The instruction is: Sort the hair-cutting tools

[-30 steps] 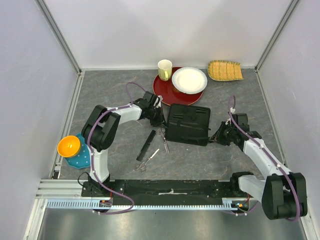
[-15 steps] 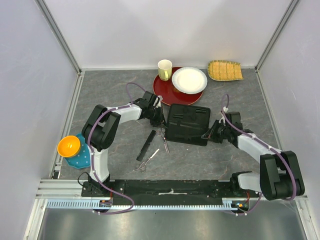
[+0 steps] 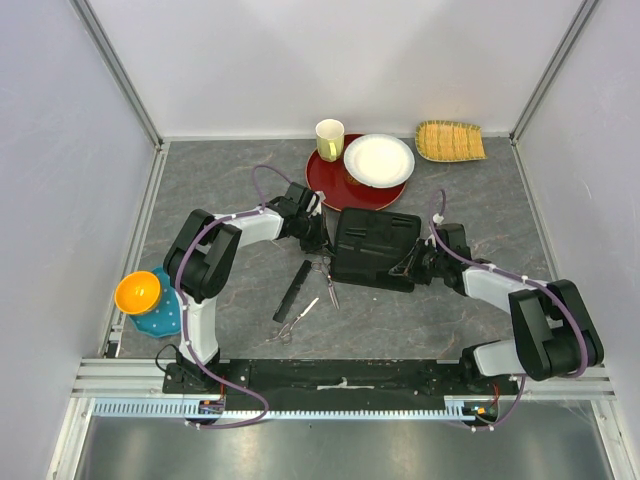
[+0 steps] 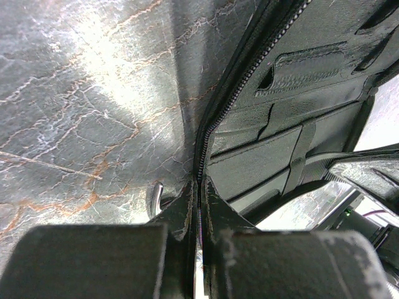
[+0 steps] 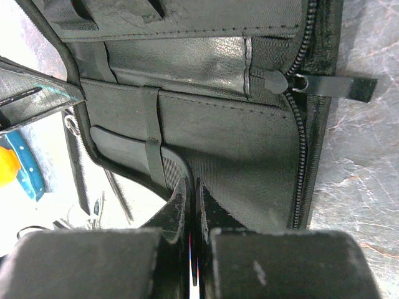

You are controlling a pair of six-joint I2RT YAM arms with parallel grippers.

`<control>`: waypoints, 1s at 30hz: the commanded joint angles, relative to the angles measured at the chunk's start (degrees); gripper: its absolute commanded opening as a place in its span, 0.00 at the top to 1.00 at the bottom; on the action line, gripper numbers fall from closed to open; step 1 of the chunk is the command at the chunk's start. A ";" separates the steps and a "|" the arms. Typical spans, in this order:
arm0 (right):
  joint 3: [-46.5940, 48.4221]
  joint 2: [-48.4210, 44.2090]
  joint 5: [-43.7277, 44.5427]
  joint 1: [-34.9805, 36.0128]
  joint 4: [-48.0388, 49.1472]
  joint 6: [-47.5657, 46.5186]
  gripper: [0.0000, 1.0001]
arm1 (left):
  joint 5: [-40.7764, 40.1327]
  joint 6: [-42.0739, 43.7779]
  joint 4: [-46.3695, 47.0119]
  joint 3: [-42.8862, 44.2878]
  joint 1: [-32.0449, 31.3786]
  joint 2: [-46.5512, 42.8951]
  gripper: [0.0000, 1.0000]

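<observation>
The open black case [image 3: 375, 248] lies mid-table. My left gripper [image 3: 322, 236] is shut on the zipper edge at the case's left side; in the left wrist view that gripper [image 4: 199, 184] pinches the zipper line of the case [image 4: 299, 81]. My right gripper [image 3: 412, 264] is at the case's right edge, shut [image 5: 192, 184] on a thin black comb-like tool [image 5: 131, 149] whose far end lies under an elastic strap [image 5: 151, 134] inside the case [image 5: 224, 68]. A long flat black comb [image 3: 293, 290] and two silver scissors [image 3: 326, 276] [image 3: 293, 322] lie on the table left of the case.
Behind the case stands a red tray [image 3: 322, 178] holding a white plate [image 3: 378, 158] and a yellow cup [image 3: 329, 138]. A woven basket [image 3: 450, 141] sits at the back right. An orange bowl [image 3: 139, 292] rests on a blue dish [image 3: 165, 318] at the left edge.
My right gripper has moved left with the thin black tool, from beside the case to over its right edge. The left arm and the case have stayed put.
</observation>
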 commanded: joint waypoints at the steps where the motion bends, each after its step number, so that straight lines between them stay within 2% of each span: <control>1: -3.04 0.52 5.45 0.85 1.54 0.87 0.99 | 2.78 -1.21 -0.19 0.20 -1.86 1.60 0.97; 3: -3.40 0.34 6.42 0.94 0.41 0.79 0.98 | 2.34 -1.30 -0.54 0.12 -1.86 1.61 0.97; 6: -3.13 -0.27 8.35 0.94 -1.71 0.78 0.82 | 1.90 -1.39 -0.98 0.03 -1.86 1.95 0.97; 7: -3.22 -0.79 8.88 0.85 -3.46 0.70 0.68 | 1.90 -1.30 -1.24 0.11 -1.86 2.04 0.97; 10: -3.83 -3.69 11.25 0.85 -6.89 1.49 0.48 | 1.11 -1.04 -2.30 0.64 -1.86 2.39 0.97; 13: -5.15 -7.73 12.48 0.76 -9.62 2.36 0.38 | 0.15 -0.51 -3.53 1.17 -1.86 2.40 0.97; 16: -5.95 -10.72 13.45 0.15 -12.34 2.28 0.34 | 0.06 -0.24 -3.79 1.17 -1.86 2.13 0.97; 23: -2.88 -17.05 17.93 -0.82 -22.62 0.88 0.33 | 0.85 -0.07 -3.79 1.26 -1.86 1.69 0.96; 30: 5.91 -21.01 21.28 -0.82 -30.45 -1.50 0.40 | 2.95 0.11 -3.36 1.43 -2.30 1.17 0.97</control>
